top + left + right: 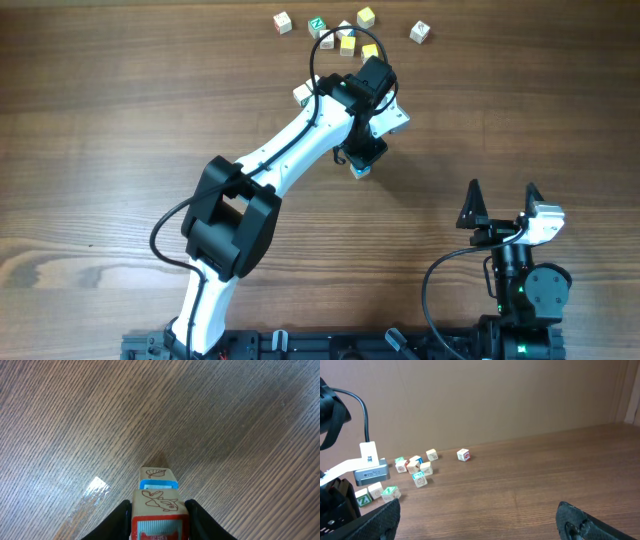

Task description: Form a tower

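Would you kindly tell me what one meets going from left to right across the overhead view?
Leftmost loose cube → green-lettered cube → tower → rightmost loose cube → right claw.

The surface [120,100] is seen to be brown wood, finely streaked in grain, with a slight sheen where glare is caught. The tower [159,502] is made of pale matt wood with printed coloured faces. The left arm [290,150] is clad in smooth white and black plastic.
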